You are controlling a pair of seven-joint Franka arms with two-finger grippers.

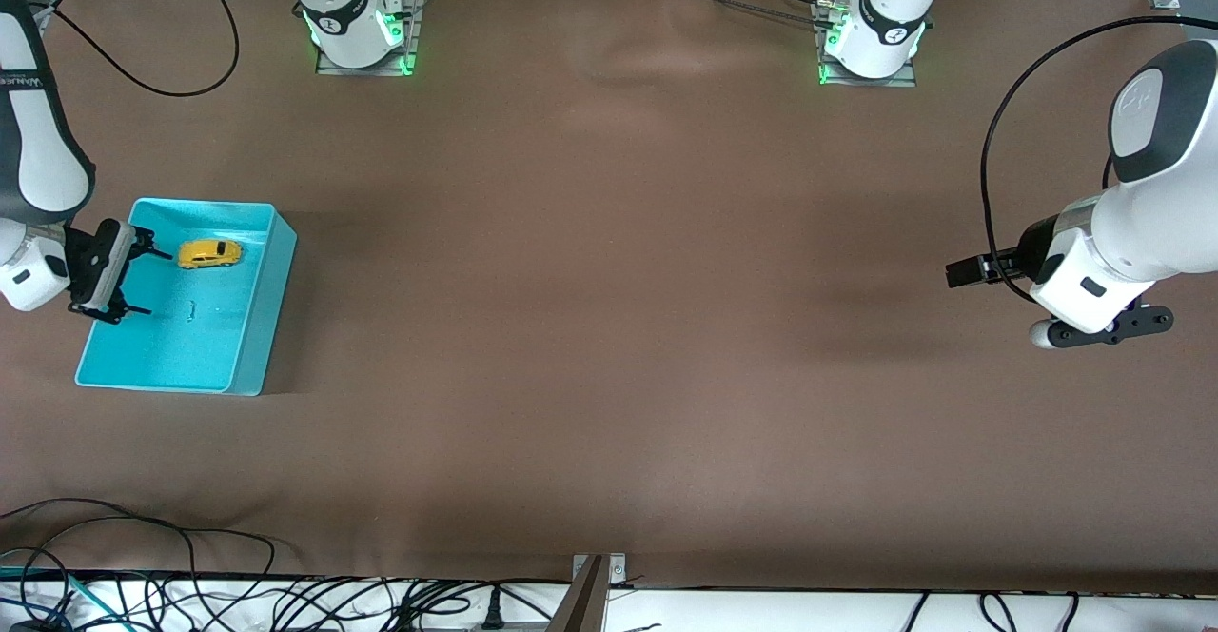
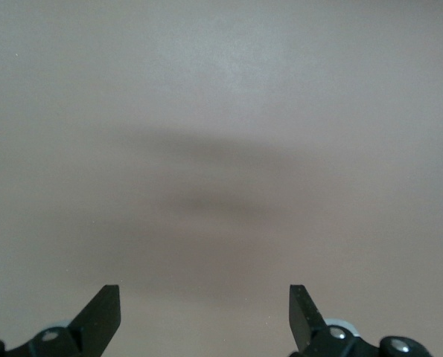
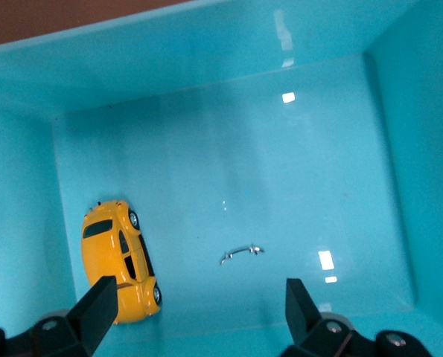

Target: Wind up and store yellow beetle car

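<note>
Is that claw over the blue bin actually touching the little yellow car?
Apart. The right wrist view shows the right gripper open above the bin, with the car lying on the floor below its fingers.

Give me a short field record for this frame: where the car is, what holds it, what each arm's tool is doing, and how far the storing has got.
car: tiny rounded yellow toy beetle car lying on the floor of the bin, touched by neither tool
container: open rectangular turquoise plastic bin at the right arm's end of the table
right tool: open, over the bin, holding nothing
left tool: open, holding nothing, waiting over bare brown table cover at the left arm's end
also in bin: small thin metal piece on the floor beside the car
storing: car already in the bin
</note>
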